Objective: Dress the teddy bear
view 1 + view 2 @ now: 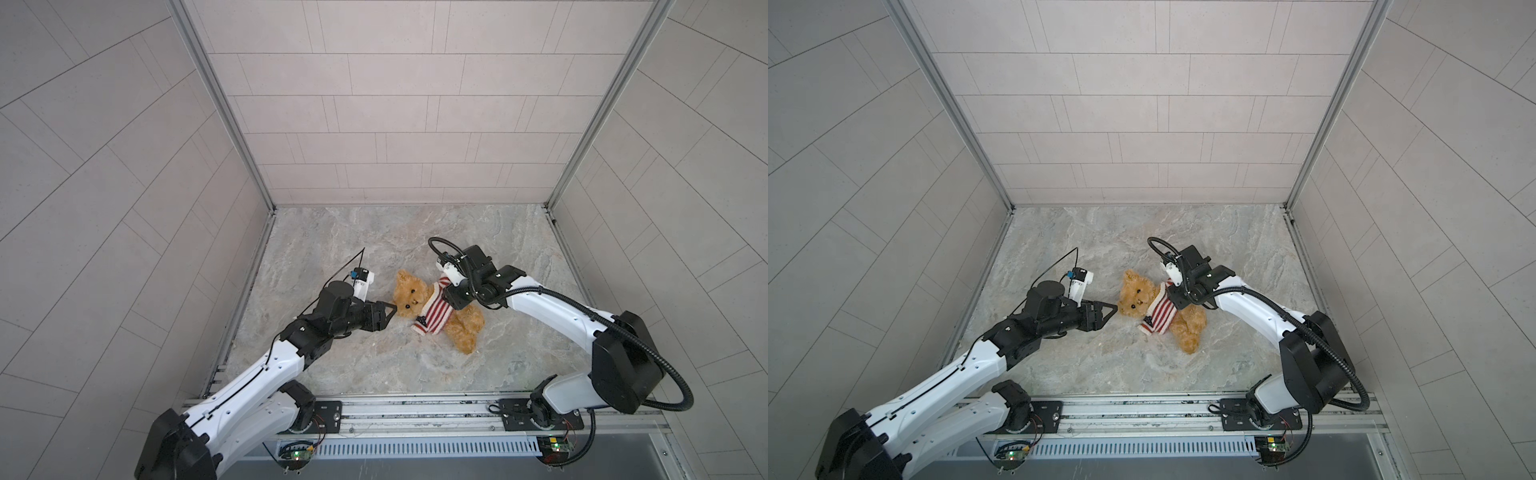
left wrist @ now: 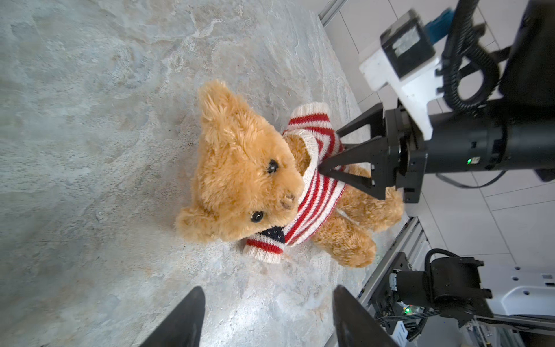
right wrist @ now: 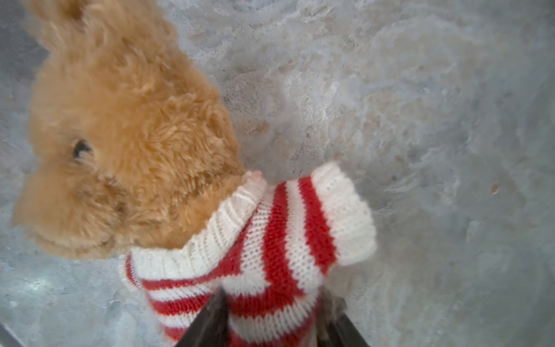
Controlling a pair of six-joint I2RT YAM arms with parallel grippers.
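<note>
The teddy bear (image 1: 411,297) (image 1: 1136,297) lies on its back on the marbled table, head to the left, wearing a red-and-white striped sweater (image 1: 434,318) (image 2: 318,192) on its torso. My left gripper (image 1: 391,316) (image 2: 268,290) stands open just left of the bear's head, with only bare table between its fingers. My right gripper (image 2: 329,150) (image 3: 274,296) comes down on the bear's shoulder by the sweater collar. Its jaws stand apart, one on each side of a bulge of sweater (image 3: 270,234) next to the empty sleeve.
The marbled table (image 1: 374,374) is boxed in by tiled walls on three sides. A metal rail (image 1: 415,409) carrying both arm bases runs along the front edge. The right arm's cable loop (image 1: 434,245) rises behind the bear.
</note>
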